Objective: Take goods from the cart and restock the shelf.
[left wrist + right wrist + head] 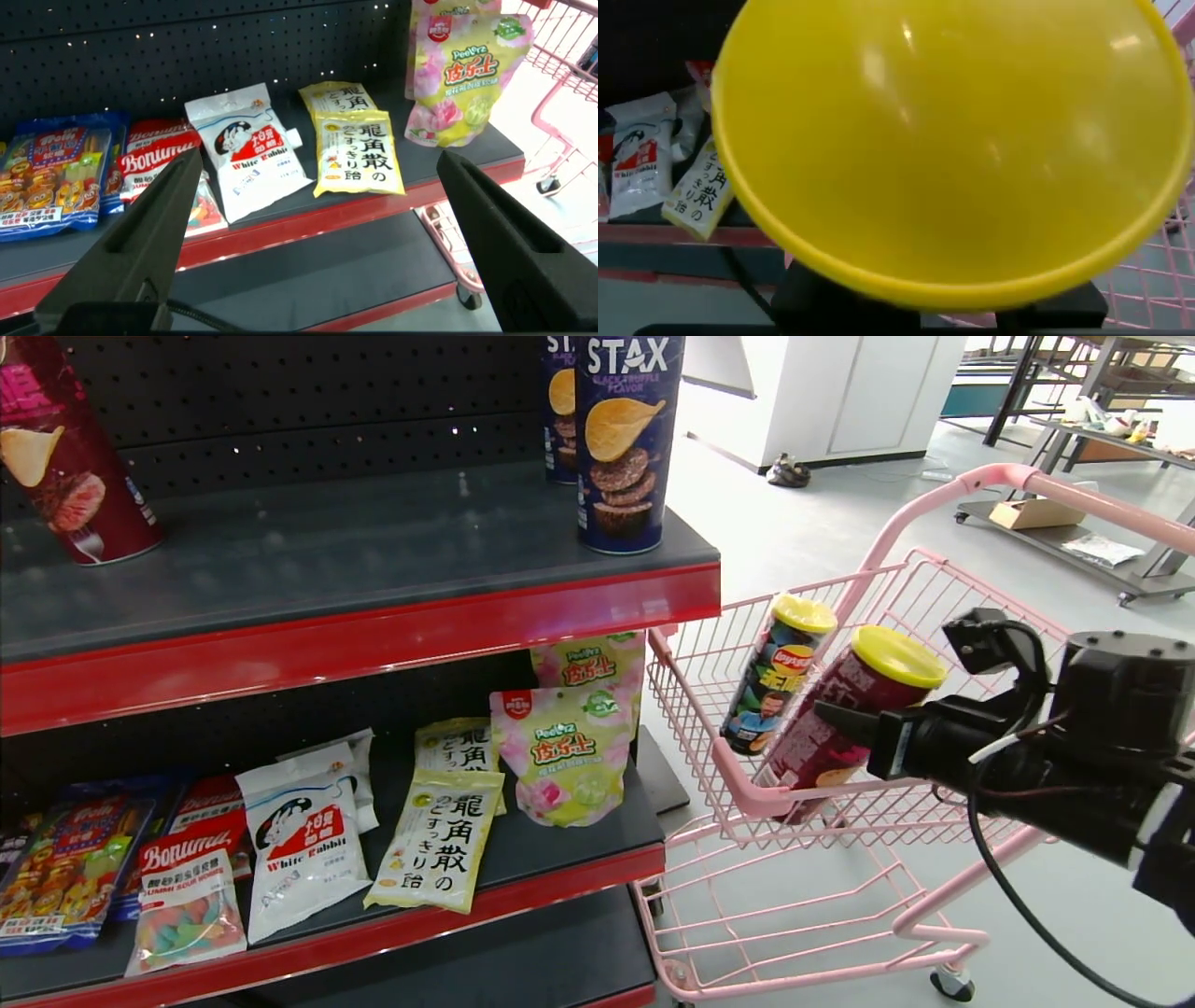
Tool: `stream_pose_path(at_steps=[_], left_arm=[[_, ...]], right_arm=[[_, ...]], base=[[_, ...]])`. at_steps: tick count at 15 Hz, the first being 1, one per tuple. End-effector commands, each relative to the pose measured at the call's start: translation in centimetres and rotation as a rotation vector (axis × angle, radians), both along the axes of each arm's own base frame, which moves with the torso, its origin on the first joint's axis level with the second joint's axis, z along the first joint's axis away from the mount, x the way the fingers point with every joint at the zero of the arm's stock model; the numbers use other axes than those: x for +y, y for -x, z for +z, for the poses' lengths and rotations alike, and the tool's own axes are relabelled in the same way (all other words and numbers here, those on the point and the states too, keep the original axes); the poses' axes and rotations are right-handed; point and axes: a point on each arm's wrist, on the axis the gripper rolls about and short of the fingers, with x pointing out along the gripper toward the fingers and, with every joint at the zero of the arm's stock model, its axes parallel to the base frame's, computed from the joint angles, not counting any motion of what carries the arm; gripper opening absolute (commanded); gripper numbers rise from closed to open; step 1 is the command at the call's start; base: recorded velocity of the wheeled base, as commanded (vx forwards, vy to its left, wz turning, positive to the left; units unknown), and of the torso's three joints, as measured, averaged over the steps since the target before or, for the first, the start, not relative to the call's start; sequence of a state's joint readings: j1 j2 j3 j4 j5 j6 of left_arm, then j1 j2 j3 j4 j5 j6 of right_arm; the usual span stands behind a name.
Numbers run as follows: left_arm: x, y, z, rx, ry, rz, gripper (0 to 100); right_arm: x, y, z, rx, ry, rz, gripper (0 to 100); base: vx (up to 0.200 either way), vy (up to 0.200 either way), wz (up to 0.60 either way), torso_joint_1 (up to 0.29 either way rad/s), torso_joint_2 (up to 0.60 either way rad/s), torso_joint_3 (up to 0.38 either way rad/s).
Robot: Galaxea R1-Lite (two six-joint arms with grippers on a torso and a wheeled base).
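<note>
In the pink cart (747,798) a maroon chip can (826,761) with a yellow lid (952,140) leans beside a dark chip can (777,677), also yellow-lidded. My right gripper (834,721) is shut on the maroon can just below its lid, one black finger crossing the can's front. The lid sits right up against the right wrist camera. My left gripper (318,243) hangs open and holds nothing, in front of the lower shelf (374,210) and its snack bags. On the upper shelf (373,551) stand a dark blue can (624,439) and a maroon can (65,448).
Several snack bags lie on the lower shelf: a white candy bag (299,845), yellow lozenge bags (439,840) and a green-pink pouch (565,756). The upper shelf has bare room between its cans. Beyond the cart lies open floor, with a trolley (1074,523) farther off.
</note>
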State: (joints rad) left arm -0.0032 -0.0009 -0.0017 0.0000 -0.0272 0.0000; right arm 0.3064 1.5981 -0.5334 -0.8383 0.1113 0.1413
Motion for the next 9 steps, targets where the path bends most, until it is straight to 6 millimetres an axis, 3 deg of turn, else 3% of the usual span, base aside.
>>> stream_pose_path(at_steps=[1,5,7,8,9], left_arm=[[0.0,0.0,0.0,0.001,0.000,0.000,100],[0.0,0.0,0.0,0.001,0.000,0.000,100],[0.0,0.0,0.0,0.001,0.000,0.000,100],[0.0,0.0,0.0,0.001,0.000,0.000,100],[0.0,0.0,0.0,0.001,0.000,0.000,100]], right_arm=[[-0.9,3.1,4.3,-0.191,0.000,0.012,0],[-1.6,2.7,9.5,-0.351,-0.024,-0.035,0],[-2.3,4.3,12.3,-0.365,-0.025,-0.050,0],[-3.1,7.2,14.1,-0.327,-0.005,-0.080,0],[-4.0,9.7,14.5,-0.282,0.032,-0.126,0]], base=[[0.000,0.000,0.00,0.000,0.00,0.000],[0.000,0.000,0.00,0.000,0.00,0.000],[0.000,0.000,0.00,0.000,0.00,0.000],[0.000,0.000,0.00,0.000,0.00,0.000],[0.000,0.000,0.00,0.000,0.00,0.000]])
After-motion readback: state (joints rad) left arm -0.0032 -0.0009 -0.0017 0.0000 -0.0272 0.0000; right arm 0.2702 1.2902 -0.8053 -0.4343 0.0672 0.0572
